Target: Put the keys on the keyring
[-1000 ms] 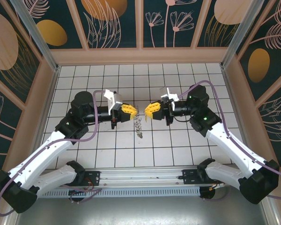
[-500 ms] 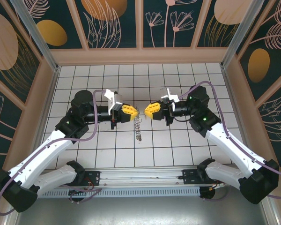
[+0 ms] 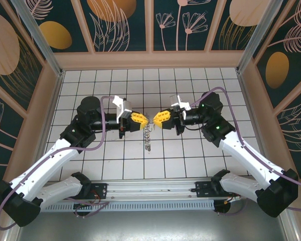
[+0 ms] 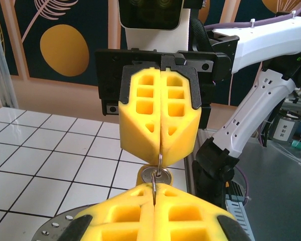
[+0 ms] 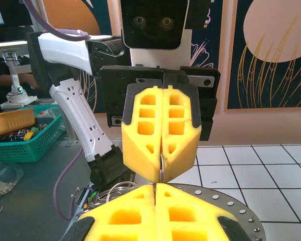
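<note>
My left gripper (image 3: pixel 143 120) and right gripper (image 3: pixel 156 119) meet tip to tip above the table's middle. Each is shut on its own thin wire loop (image 4: pixel 160 161). In the left wrist view a key (image 4: pixel 163 176), with a round silver head backed by yellow, is between my left gripper (image 4: pixel 154 190) and the right gripper (image 4: pixel 160 153). The keyring (image 3: pixel 149 138) hangs below the tips like a coil. Its flat perforated band (image 5: pixel 241 207) and more silvery loops (image 5: pixel 108 192) show beside my right gripper (image 5: pixel 155 187).
The floor is a white tiled table (image 3: pixel 190 85) fenced by low tan walls (image 3: pixel 150 60). Outside the cell, in the right wrist view, stands a green basket (image 5: pixel 27 140) of small items. Both arm bases sit on the rail (image 3: pixel 150 191) at the near edge.
The two grippers have edged slightly closer, narrowing the gap between their tips. The hanging keyring has shifted a little with them. Both stay shut.
</note>
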